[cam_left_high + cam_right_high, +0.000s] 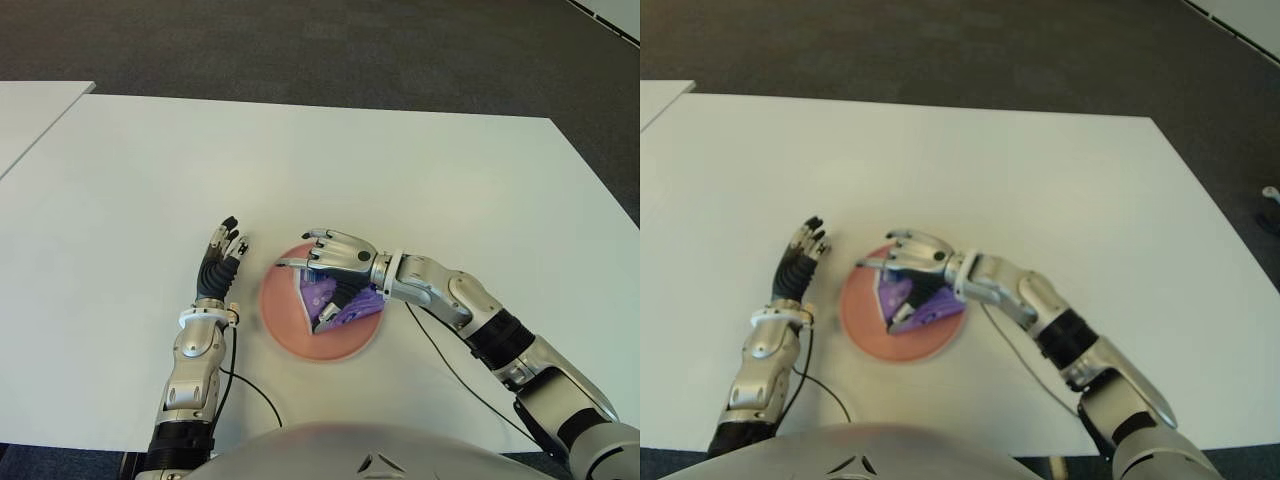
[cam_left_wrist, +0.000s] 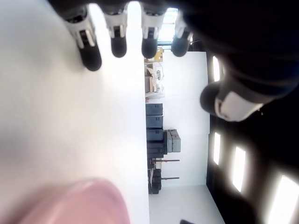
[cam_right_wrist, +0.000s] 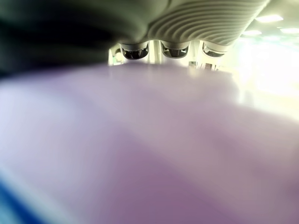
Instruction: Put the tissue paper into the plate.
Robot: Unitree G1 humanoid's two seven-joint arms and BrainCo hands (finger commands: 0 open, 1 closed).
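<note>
Right robot hand (image 1: 335,262) open at tissue pack (image 1: 340,300), over plate (image 1: 280,310). Light, squishy, slick wrapper; grip by sides. Left robot hand (image 1: 220,262) open, empty.

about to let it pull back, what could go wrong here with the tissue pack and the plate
The right hand is open at the purple tissue pack tilted over the pink plate, so as the hand leaves the pack may tip and slide toward the rim. The fingers reach across the plate; pulling back could drag the pack or nudge the plate. The open left hand shows just left of the plate, so a shifted plate might bump it.
</note>
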